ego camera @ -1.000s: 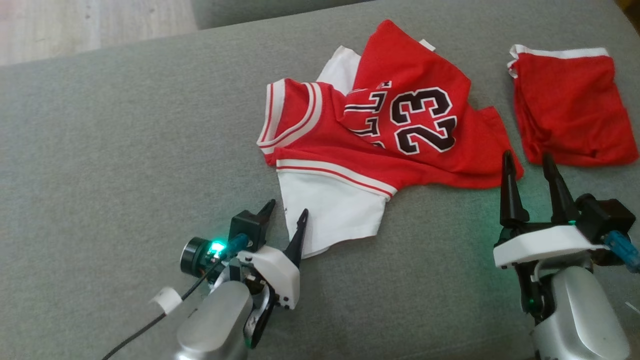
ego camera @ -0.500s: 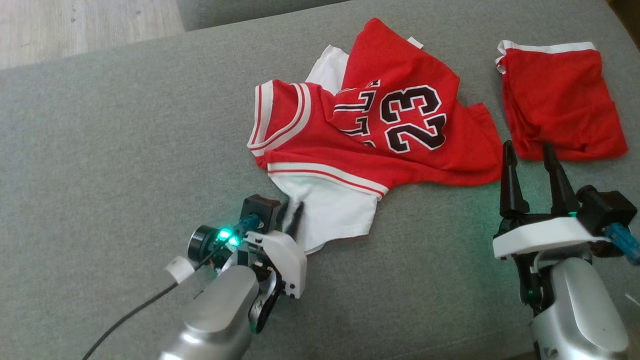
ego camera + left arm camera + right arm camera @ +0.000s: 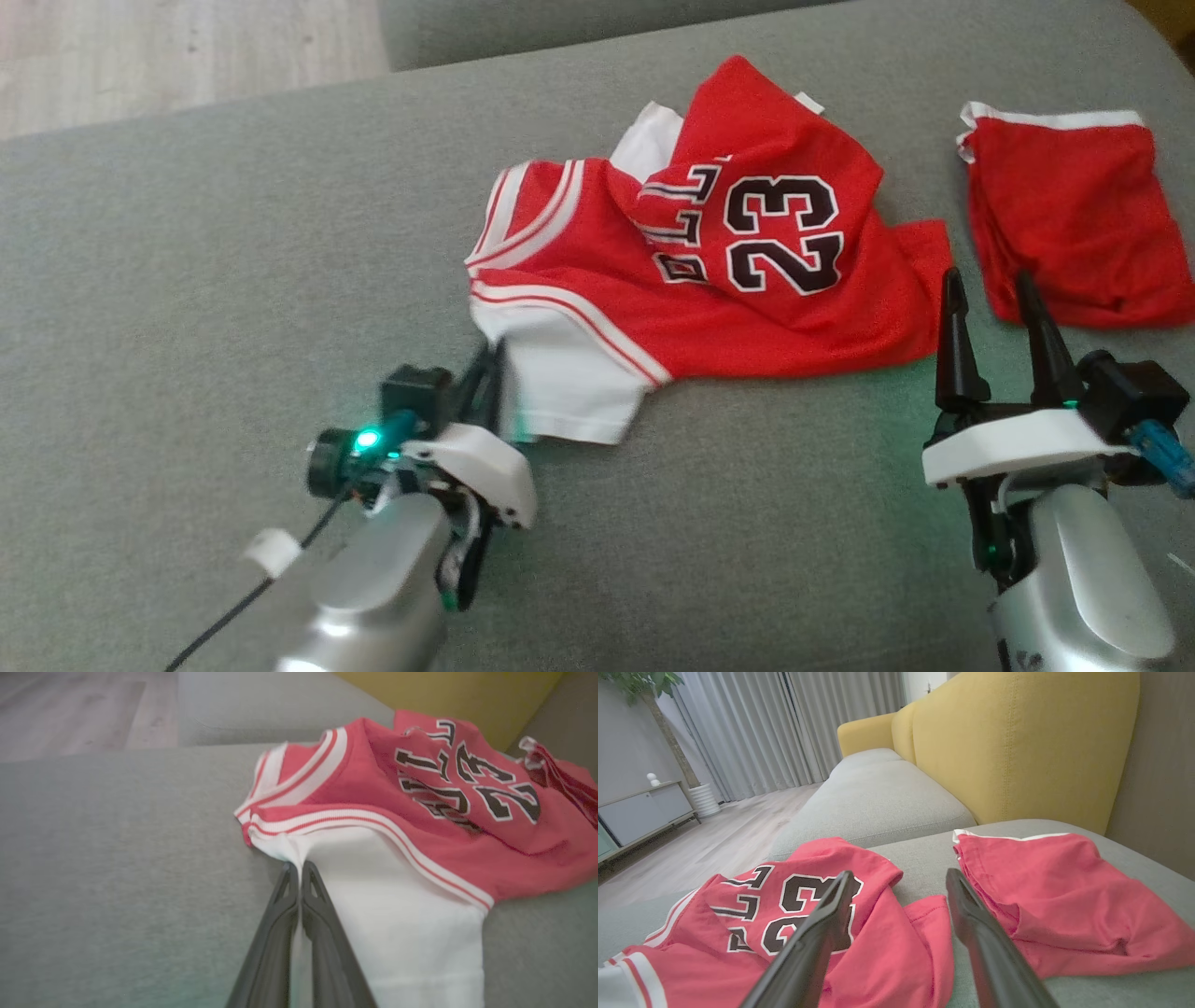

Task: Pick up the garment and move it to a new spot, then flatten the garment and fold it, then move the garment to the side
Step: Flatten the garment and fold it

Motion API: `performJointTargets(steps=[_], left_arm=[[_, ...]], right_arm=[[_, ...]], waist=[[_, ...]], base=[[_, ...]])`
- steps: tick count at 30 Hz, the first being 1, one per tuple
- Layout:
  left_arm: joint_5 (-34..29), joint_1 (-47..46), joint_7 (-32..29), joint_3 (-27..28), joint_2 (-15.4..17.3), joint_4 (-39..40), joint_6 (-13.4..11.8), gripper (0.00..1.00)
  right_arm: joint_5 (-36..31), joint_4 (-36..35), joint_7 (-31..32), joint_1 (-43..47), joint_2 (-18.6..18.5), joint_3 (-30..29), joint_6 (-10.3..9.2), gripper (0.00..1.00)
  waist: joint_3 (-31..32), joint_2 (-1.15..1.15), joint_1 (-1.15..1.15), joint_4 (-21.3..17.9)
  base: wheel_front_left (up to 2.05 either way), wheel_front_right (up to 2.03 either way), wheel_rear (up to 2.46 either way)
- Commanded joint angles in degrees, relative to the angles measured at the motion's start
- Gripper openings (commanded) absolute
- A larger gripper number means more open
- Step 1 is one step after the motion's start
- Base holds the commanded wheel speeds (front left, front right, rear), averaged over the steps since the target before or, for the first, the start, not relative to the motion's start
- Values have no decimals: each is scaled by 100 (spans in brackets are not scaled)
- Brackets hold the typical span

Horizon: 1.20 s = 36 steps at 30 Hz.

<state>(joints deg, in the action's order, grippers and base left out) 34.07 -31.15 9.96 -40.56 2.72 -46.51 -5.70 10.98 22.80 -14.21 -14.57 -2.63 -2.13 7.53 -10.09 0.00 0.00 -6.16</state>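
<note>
The garment (image 3: 738, 289) is a red jersey with "23" and white sleeves, lying crumpled on the grey sofa cushion (image 3: 187, 299). My left gripper (image 3: 490, 364) is shut on the left edge of its white sleeve (image 3: 569, 392). The left wrist view shows the two fingers (image 3: 280, 933) pressed together at the left gripper (image 3: 297, 870), pinching the white sleeve (image 3: 397, 914) just below the garment's (image 3: 420, 812) striped trim. My right gripper (image 3: 988, 285) stands open by the jersey's right hem. In its own view the right gripper (image 3: 899, 877) is empty, above the garment (image 3: 784, 905).
A pair of red shorts (image 3: 1074, 224) lies at the right, seen as shorts (image 3: 1041, 891) just beyond my right fingers. A yellow backrest (image 3: 1017, 742) rises behind. The cushion's far-left edge drops to wooden floor (image 3: 187, 56). A second cushion (image 3: 878, 798) continues beyond.
My left gripper has shut on the white sleeve's edge and drawn it slightly left, bunching the fabric. The right gripper stays open in place. The head camera has shifted a little.
</note>
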Motion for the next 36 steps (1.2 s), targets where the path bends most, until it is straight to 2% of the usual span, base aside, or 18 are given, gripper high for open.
performJointTargets(steps=[1,6,14,25,26,27,28,36], left_arm=[[80,-104,199,320,166,117,-86,0],[242,9,457,845,438,318,-270,0],[229,546,501,1525,792,849,-451,0],[-23,1295,503,1941,803,1314,-521,0],[-90,1392,503,1944,755,1434,-427,18],[-154,1421,503,1954,734,1549,-390,76],[-228,1447,503,1960,723,1664,-337,100],[-895,1726,503,2367,544,2738,0,100]], right_arm=[[-64,-153,-47,-71,-25,126,-4,100],[-103,-138,33,3,-25,166,-4,100],[-134,-137,166,134,-25,234,-4,100],[-125,-118,291,249,-25,298,-4,100],[-112,-107,294,266,-25,307,-4,100],[-99,-100,291,274,-25,315,-4,100],[-87,-94,285,280,-25,320,-4,100],[45,-135,138,387,-25,340,-4,100]], waist=[[82,0,0,100],[209,0,0,310],[382,0,0,609],[543,0,0,784],[567,0,0,800],[577,0,0,809],[588,0,0,817],[679,0,0,869]], base=[[0,0,0],[0,0,0],[0,0,0],[0,0,0],[0,0,0],[0,0,0],[0,0,0],[0,0,0]])
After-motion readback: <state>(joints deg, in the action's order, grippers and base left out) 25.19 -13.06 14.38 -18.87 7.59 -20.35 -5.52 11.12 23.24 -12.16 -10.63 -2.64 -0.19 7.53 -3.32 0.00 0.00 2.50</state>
